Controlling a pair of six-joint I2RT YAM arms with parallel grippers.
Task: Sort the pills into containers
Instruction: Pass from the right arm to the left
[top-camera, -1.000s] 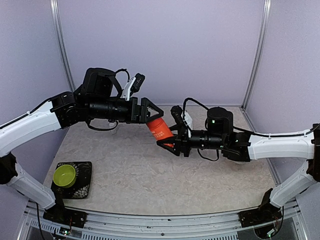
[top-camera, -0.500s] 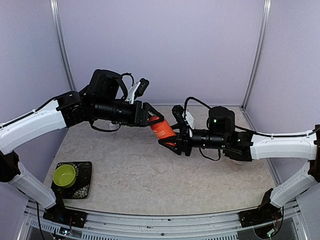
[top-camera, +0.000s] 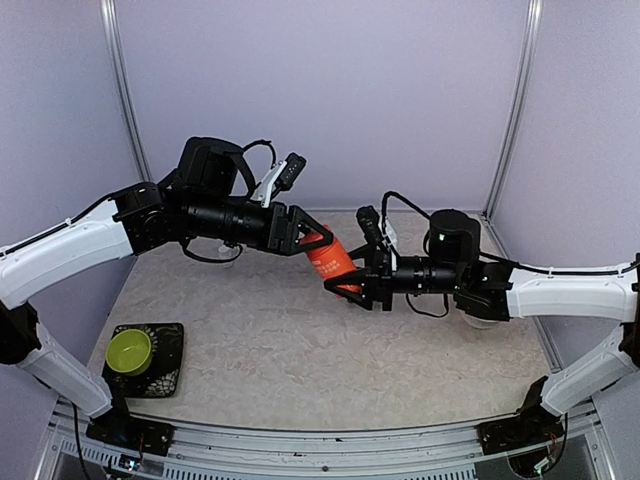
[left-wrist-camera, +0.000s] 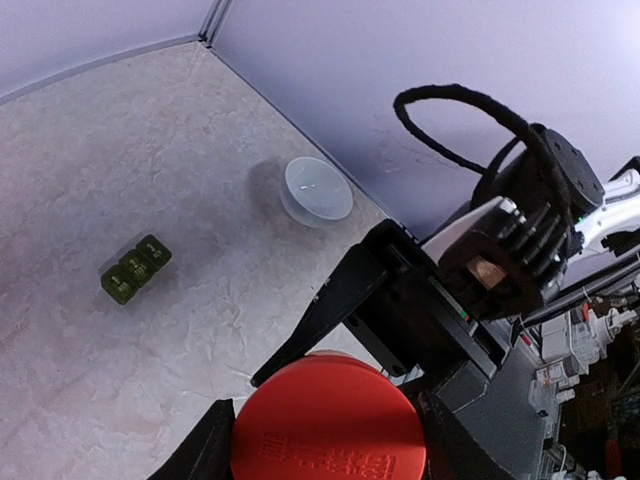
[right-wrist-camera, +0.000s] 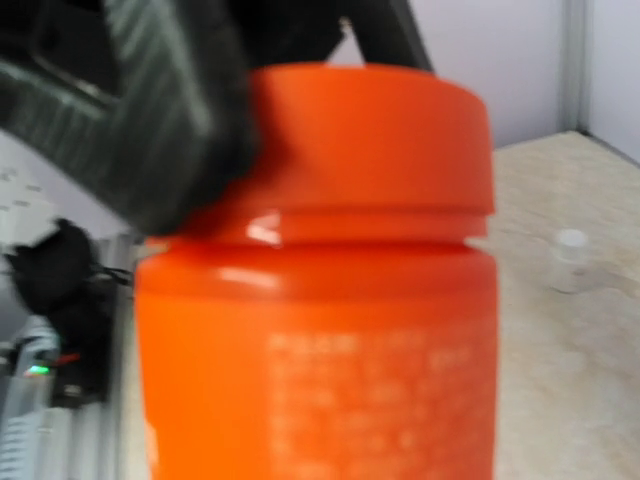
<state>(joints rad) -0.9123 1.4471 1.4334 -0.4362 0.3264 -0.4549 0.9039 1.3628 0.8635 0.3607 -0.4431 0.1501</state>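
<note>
Closing in over the last second, the left hand (top-camera: 316, 240) now pinches the cap of the orange bottle (top-camera: 331, 260) (right hand (top-camera: 350, 281) grips its body), so uncapping seems next; containers (left-wrist-camera: 136, 268) wait on the table (left-wrist-camera: 80, 150), pills unseen.

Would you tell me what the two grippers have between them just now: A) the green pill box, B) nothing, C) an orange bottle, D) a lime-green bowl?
C: the orange bottle is held in mid-air, the left gripper around its cap and the right gripper on its body.
</note>
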